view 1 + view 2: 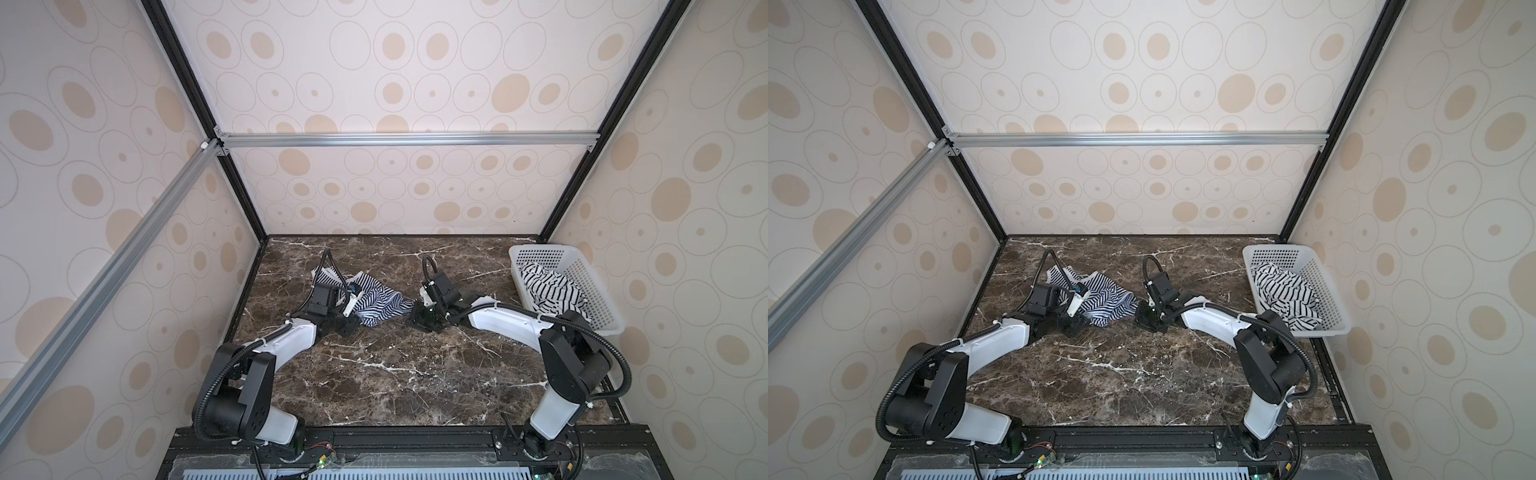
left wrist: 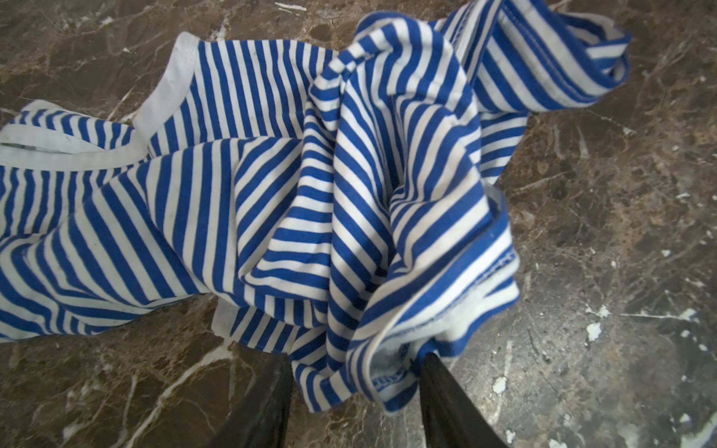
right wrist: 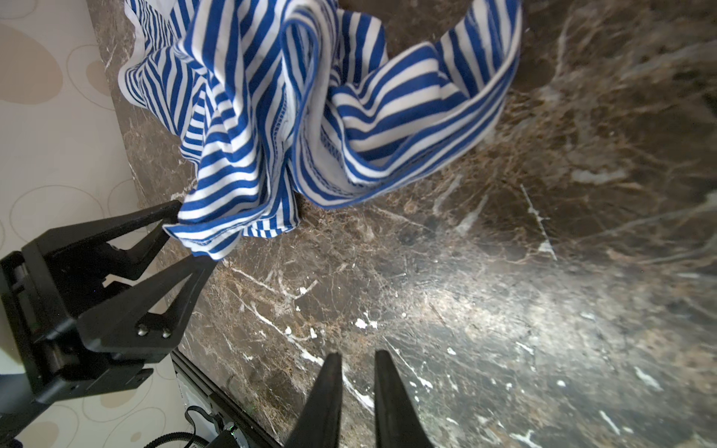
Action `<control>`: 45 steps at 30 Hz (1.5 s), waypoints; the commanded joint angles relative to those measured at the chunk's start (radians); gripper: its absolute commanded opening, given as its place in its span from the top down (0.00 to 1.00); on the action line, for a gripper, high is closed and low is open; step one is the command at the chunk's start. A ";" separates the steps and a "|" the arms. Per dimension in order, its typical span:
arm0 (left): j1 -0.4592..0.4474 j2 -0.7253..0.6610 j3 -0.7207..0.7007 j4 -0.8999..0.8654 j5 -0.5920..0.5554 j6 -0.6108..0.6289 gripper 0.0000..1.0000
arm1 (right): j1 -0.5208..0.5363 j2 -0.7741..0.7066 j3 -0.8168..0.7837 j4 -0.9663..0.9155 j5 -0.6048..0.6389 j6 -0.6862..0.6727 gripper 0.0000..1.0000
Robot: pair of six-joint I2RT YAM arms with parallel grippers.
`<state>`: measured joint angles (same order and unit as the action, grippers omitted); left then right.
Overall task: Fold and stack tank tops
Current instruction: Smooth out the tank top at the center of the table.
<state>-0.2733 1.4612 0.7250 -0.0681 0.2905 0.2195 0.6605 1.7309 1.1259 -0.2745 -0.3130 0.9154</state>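
Navy tank top (image 1: 378,301): where does it lie?
— On the worktop (image 1: 395,374), left of centre, crumpled into loose ridges and not folded. Its hem is the nearest part, and the left pincer (image 2: 357,360) is at that hem.

Gripping it?
— The jaws stand apart, astride a bunched piece of hem. In the right wrist view both jaws touch the cloth. Whether they pinch it yet, I cannot tell.

And the right pincer (image 3: 359,355)?
— About level with the left one, near the hem's right corner in both top views, but apart from the cloth. Its jaws are drawn almost together, with only a thin slit between them and nothing in it.

What lies farther back?
— The rest of the blue-and-white cloth runs away to the far left, partly under the left arm (image 1: 299,332). The white-trimmed end lies farthest.

And the second top?
— The black-striped top (image 1: 548,291) is heaped in the basket (image 1: 598,299). The basket stands on the worktop's right edge, toward the far corner, well apart from the navy one.
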 commanded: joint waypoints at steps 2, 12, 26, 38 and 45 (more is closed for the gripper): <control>-0.004 0.018 0.051 -0.004 0.013 0.017 0.52 | -0.008 -0.030 -0.028 -0.002 0.017 0.008 0.81; -0.004 -0.007 0.082 -0.072 -0.011 0.054 1.00 | -0.054 -0.044 -0.040 -0.045 0.066 -0.019 0.77; 0.002 -0.307 0.008 -0.146 -0.225 0.122 1.00 | -0.120 0.053 0.034 -0.037 0.055 -0.039 0.68; 0.072 -0.497 -0.074 -0.218 -0.285 0.134 1.00 | -0.119 0.143 0.078 -0.006 0.028 -0.028 0.68; 0.107 -0.533 -0.129 -0.223 -0.307 0.146 1.00 | -0.125 0.182 0.117 -0.035 0.054 -0.053 0.67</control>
<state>-0.1814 0.9447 0.6052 -0.2661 0.0044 0.3313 0.5373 1.8816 1.2095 -0.2745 -0.2848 0.8787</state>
